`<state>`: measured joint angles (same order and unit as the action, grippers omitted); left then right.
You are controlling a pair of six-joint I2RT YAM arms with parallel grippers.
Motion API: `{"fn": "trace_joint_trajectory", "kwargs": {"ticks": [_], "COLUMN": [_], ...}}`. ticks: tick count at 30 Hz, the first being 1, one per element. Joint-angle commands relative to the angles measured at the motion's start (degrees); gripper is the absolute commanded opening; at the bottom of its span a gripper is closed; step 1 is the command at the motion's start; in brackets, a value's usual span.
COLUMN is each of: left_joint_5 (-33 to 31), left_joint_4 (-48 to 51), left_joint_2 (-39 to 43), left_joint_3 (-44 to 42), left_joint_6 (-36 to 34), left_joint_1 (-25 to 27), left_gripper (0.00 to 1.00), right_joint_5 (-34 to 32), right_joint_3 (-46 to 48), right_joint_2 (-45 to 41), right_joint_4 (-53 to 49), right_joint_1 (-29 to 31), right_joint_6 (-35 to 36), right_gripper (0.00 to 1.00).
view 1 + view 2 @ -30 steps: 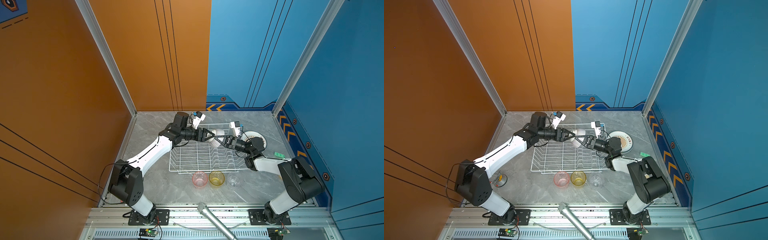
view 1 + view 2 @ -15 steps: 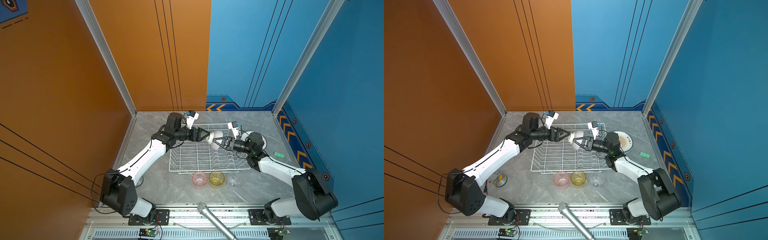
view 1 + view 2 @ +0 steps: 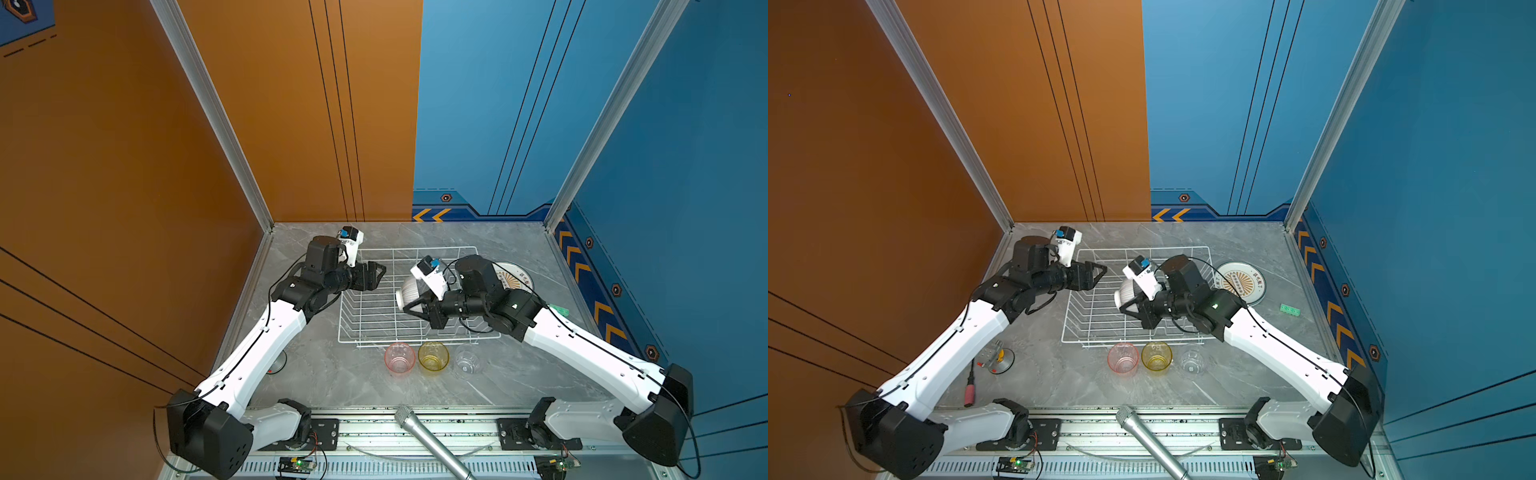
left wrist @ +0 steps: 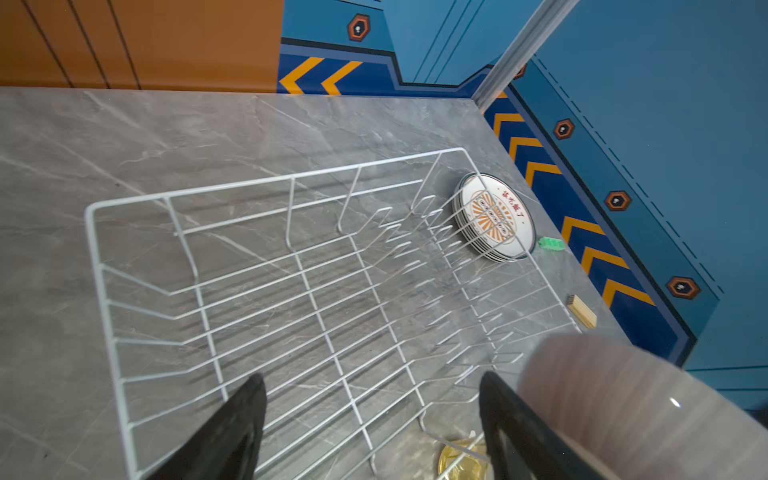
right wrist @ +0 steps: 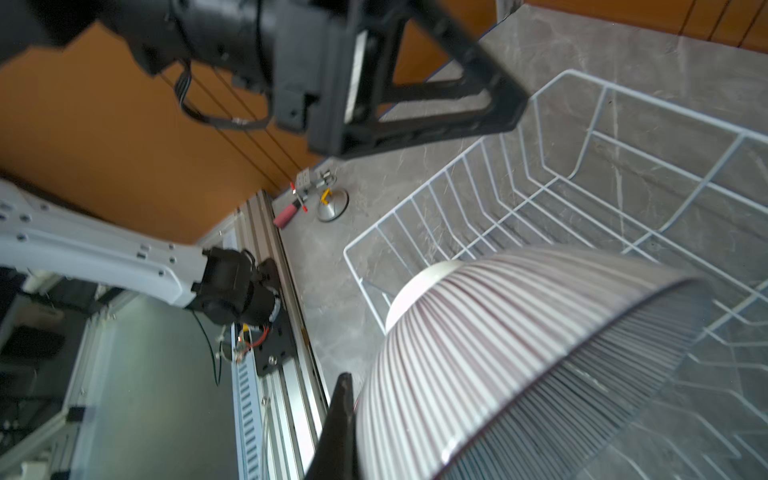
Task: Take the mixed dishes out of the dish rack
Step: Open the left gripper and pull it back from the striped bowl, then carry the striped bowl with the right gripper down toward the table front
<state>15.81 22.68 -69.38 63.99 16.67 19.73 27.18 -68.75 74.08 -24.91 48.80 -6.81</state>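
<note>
**While the right claw (image 3: 409,305) grips the bowl (image 3: 409,286), the left claw (image 3: 380,276) hangs open**

Because its two fingers are squeezed shut on the rim, the right claw holds the striped white bowl up in the air. The bowl is tipped on its side over the middle of the dish rack (image 4: 291,177). Its small round foot points toward the left claw. In the right wrist view, one black finger lies against the outside of the bowl.

The left claw floats over the back left corner of the rack. Its fingers stand wide apart and nothing is between them. It is near the bowl but does not touch it.

The white wire rack sits in the middle of the grey table (image 3: 332,374), a bit toward the back edge. A pile of plates (image 3: 1246,282) lies flat on the table just beside the rack's right side. The top plate has an orange sunburst on it.

Three glass cups stand in a row just in front of the rack, toward the table's front edge. From left to right they are the pink cup (image 3: 399,357), the amber cup (image 3: 433,355) and the clear cup (image 3: 468,358). All three stand upright.
</note>
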Motion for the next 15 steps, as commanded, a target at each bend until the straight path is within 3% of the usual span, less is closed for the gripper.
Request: {"fn": "trace_joint_trajectory", "kwargs": {"ticks": [1,6,15], "left_joint_5": [-2.42,-1.04,1.25], "left_joint_4": [2.11,2.39,4.04], "left_joint_2": [2.28,4.65,6.10], "left_joint_3": [-1.81,-2.99,-1.52], "left_joint_6": [-1.20,-1.56,-2.86], "left_joint_1": [-1.99,-5.06,-10.68], "left_gripper": [0.81,0.82,0.83], "right_joint_5": [-9.31,-17.14,-19.51], "right_joint_3": [-6.94,-15.87,-28.20], "right_joint_2": [2.61,8.94,26.13], "right_joint_4": [-14.98,-23.31,-32.78], "right_joint_1": [7.55,19.08,31.02], "right_joint_6": [11.03,16.95,24.79], "right_gripper": [0.00,0.00,0.00]}}
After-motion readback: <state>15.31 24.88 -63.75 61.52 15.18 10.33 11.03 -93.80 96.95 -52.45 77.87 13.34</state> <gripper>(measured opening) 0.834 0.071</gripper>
